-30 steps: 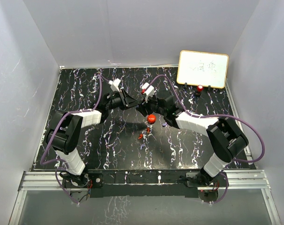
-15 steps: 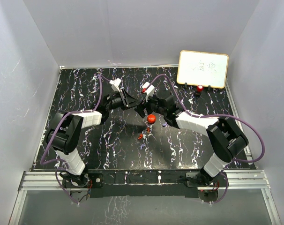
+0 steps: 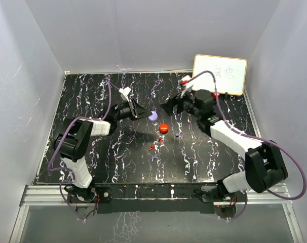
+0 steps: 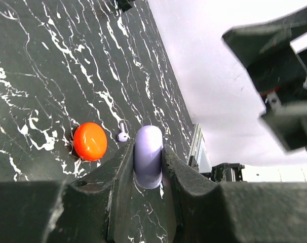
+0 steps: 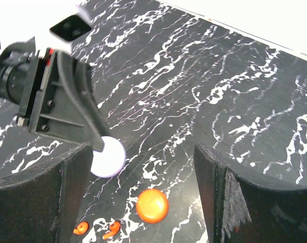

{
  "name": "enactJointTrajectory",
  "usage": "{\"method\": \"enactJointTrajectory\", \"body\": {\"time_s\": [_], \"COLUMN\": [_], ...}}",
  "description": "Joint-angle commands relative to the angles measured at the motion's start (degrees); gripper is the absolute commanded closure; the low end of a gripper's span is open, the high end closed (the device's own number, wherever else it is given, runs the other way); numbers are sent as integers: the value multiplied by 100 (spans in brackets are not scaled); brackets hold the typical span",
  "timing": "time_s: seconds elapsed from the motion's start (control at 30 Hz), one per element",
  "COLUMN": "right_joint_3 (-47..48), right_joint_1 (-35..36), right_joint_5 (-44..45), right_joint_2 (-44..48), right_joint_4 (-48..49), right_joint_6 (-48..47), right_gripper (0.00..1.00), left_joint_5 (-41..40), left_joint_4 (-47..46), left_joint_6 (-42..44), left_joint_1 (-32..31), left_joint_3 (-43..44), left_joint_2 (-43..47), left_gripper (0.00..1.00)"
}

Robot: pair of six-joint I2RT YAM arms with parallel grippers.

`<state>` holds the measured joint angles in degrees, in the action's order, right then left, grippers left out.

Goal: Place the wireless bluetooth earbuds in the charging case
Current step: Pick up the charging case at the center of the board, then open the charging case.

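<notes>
My left gripper is shut on a round lavender-purple case, held on edge well above the tabletop; in the left wrist view the case sits between both fingers. A round red case lies closed on the table, also seen in the left wrist view and the right wrist view. Two tiny red earbuds lie near it, both in the right wrist view. A purple earbud lies right of the red case. My right gripper is open and empty, above and behind the cases.
A small whiteboard stands at the far right, with a small red object at its foot. White walls enclose the black marbled table on three sides. The right arm stretches across the right half.
My right arm has swung back and to the right, away from the left gripper. The purple case now shows in the left gripper. The left gripper has hardly moved.
</notes>
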<state>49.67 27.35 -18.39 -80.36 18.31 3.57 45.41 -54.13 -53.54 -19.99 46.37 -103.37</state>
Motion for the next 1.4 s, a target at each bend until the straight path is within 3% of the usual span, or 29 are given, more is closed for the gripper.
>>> {"method": "enactJointTrajectory", "body": {"time_s": [0.0,0.2,0.33,0.6,0.77,1.2,1.37], "right_joint_3": [-44,-84,-302,-569,-601,-601,-672], "right_joint_1": [-808,-950,-951,-956,-951,-952,-960], "right_joint_5": [-1168,-2022,-2508,-2781,-2883,-2964,-2994], "right_joint_2": [231,-72,-401,-800,-960,-1157,-1095], "right_joint_4": [-70,-10,711,1502,1808,2076,2174], "right_joint_6": [1045,1706,2255,2784,2997,3211,3287], "right_gripper": [22,27,30,34,37,56,57], "left_joint_5": [437,696,836,1008,1123,1242,1226], "left_joint_4": [-785,-1648,-2208,-3256,-3393,-3476,-3543], "left_joint_6": [117,-183,-433,-1046,-1205,-1174,-1177], "left_joint_1": [56,56,56,-3,-185,-339,-335], "left_joint_3": [-108,-70,26,268,507,553,503], "left_joint_2": [-63,-390,-565,-976,-1203,-1183,-1146], "left_gripper": [100,100,100,100,100,100,100]}}
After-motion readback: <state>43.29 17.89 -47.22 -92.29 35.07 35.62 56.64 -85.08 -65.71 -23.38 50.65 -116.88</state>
